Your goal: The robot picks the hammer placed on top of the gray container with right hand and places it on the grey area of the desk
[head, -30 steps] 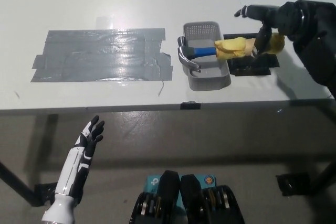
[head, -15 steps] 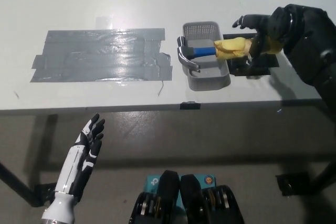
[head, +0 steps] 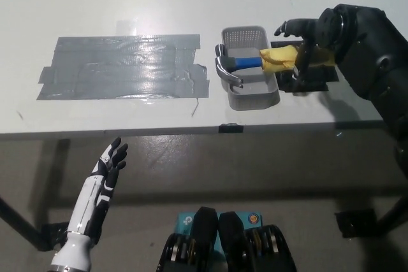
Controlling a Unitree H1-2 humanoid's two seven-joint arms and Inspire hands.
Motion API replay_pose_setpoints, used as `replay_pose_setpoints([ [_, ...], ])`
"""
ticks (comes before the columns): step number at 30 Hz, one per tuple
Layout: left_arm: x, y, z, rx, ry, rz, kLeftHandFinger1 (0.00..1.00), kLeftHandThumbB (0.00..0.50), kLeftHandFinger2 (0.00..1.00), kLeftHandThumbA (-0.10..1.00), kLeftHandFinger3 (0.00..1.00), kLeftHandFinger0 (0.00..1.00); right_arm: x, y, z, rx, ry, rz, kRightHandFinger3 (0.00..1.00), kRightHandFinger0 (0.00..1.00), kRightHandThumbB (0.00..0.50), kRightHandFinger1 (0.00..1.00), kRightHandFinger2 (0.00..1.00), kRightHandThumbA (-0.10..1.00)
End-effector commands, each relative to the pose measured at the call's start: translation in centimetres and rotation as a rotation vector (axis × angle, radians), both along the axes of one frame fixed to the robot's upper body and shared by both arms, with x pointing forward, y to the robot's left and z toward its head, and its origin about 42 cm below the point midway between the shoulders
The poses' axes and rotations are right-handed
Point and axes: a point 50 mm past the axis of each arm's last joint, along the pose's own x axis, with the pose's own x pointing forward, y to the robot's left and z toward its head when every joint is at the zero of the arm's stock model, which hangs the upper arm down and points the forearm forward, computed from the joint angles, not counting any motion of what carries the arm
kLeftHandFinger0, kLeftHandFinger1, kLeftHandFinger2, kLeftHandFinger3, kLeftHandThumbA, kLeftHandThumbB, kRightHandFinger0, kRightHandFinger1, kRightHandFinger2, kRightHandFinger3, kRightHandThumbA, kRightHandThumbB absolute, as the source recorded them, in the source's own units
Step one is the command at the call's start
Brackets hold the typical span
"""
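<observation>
Desk [head: 127,4] surface is white, with a patch of grey tape [head: 121,67] stuck on at my left. Right of it, the gray container [head: 250,68] carries the hammer [head: 255,62] across its rim. My right hand [head: 306,39] hovers open-fingered over the yellow handle. My left hand [head: 108,164] rests open below the desk edge.

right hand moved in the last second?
Yes. The right hand has shifted toward picture left, still open over the yellow handle end of the hammer, judged against the gray container, which has stayed put.
</observation>
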Motion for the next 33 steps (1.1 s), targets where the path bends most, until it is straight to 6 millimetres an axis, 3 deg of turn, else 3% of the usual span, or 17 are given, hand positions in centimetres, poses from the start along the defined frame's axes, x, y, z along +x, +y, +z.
replay_pose_setpoints([
  [1,0.0,0.1,0.7,-0.003,-0.037,-0.007,1.0,0.017,1.0,0.97,1.0,1.0,0.6,1.5,4.4,-0.012,-0.103,0.049,1.0,1.0,0.442,1.0,1.0,1.0],
  [10,0.1,0.0,0.5,0.014,-0.038,-0.011,1.0,0.016,1.0,0.98,1.0,1.0,0.7,1.8,4.1,-0.014,-0.122,0.062,1.0,1.0,0.423,1.0,1.0,1.0],
  [15,0.1,0.1,0.6,0.015,-0.047,-0.01,1.0,0.007,1.0,0.98,1.0,1.0,0.7,1.2,3.5,0.023,-0.096,0.023,1.0,1.0,0.44,1.0,1.0,1.0],
  [17,0.1,0.1,0.6,0.023,-0.049,-0.007,1.0,0.013,1.0,0.99,1.0,1.0,0.8,1.0,3.3,0.04,-0.093,0.003,1.0,1.0,0.364,1.0,1.0,1.0],
  [18,0.1,0.1,0.5,0.023,-0.048,-0.008,1.0,0.02,1.0,1.0,1.0,1.0,0.9,0.9,3.3,0.051,-0.136,-0.005,1.0,1.0,0.319,1.0,1.0,0.93],
  [19,0.1,0.1,0.5,0.021,-0.047,-0.01,1.0,0.022,1.0,1.0,1.0,1.0,1.0,0.7,3.1,0.08,-0.204,-0.028,1.0,1.0,0.272,1.0,1.0,0.65],
  [20,0.2,0.1,0.5,0.02,-0.046,-0.01,1.0,0.023,1.0,1.0,1.0,1.0,1.0,0.6,3.1,0.091,-0.224,-0.042,1.0,1.0,0.259,1.0,1.0,0.55],
  [21,0.2,0.2,0.5,0.017,-0.043,-0.011,1.0,0.03,1.0,1.0,1.0,1.0,1.0,0.5,3.0,0.073,-0.29,-0.04,0.91,0.83,0.182,0.88,0.91,0.19],
  [22,0.3,0.2,0.6,0.025,-0.044,-0.007,1.0,0.031,1.0,1.0,1.0,1.0,1.0,0.5,2.9,0.058,-0.34,-0.033,0.64,0.38,0.182,0.48,0.6,-0.04],
  [23,0.3,0.2,0.6,0.028,-0.045,-0.007,1.0,0.022,1.0,1.0,1.0,1.0,1.0,0.4,2.7,0.061,-0.373,-0.033,0.46,0.11,0.182,0.22,0.37,-0.09],
  [24,0.3,0.2,0.6,0.028,-0.049,-0.007,1.0,0.016,1.0,1.0,1.0,1.0,1.0,0.4,2.7,0.066,-0.395,-0.033,0.41,0.01,0.173,0.19,0.43,-0.1],
  [26,0.4,0.3,0.6,0.03,-0.051,-0.007,1.0,0.019,1.0,1.0,1.0,1.0,1.0,0.5,2.6,0.081,-0.428,-0.046,0.65,0.01,0.157,0.4,0.78,-0.09],
  [27,0.4,0.3,0.6,0.029,-0.052,-0.008,1.0,0.019,1.0,1.0,1.0,1.0,1.0,0.5,2.6,0.089,-0.431,-0.052,0.7,0.01,0.157,0.44,0.83,-0.09],
  [28,0.4,0.3,0.6,0.029,-0.052,-0.008,1.0,0.013,1.0,1.0,1.0,1.0,1.0,0.4,2.5,0.102,-0.442,-0.046,0.79,0.08,0.156,0.56,0.92,-0.1],
  [29,0.4,0.2,0.7,0.029,-0.054,-0.01,1.0,0.012,1.0,1.0,1.0,1.0,1.0,0.4,2.4,0.112,-0.452,-0.045,0.84,0.07,0.156,0.57,0.92,-0.1],
  [31,0.4,0.2,0.8,0.029,-0.051,-0.012,1.0,0.013,1.0,1.0,1.0,1.0,0.9,0.3,2.3,0.14,-0.477,-0.04,0.82,0.06,0.16,0.55,0.86,-0.1],
  [33,0.4,0.2,0.7,0.018,-0.047,-0.011,1.0,0.018,1.0,1.0,1.0,1.0,0.9,0.3,2.1,0.15,-0.494,-0.035,0.87,0.09,0.146,0.58,0.9,-0.1],
])
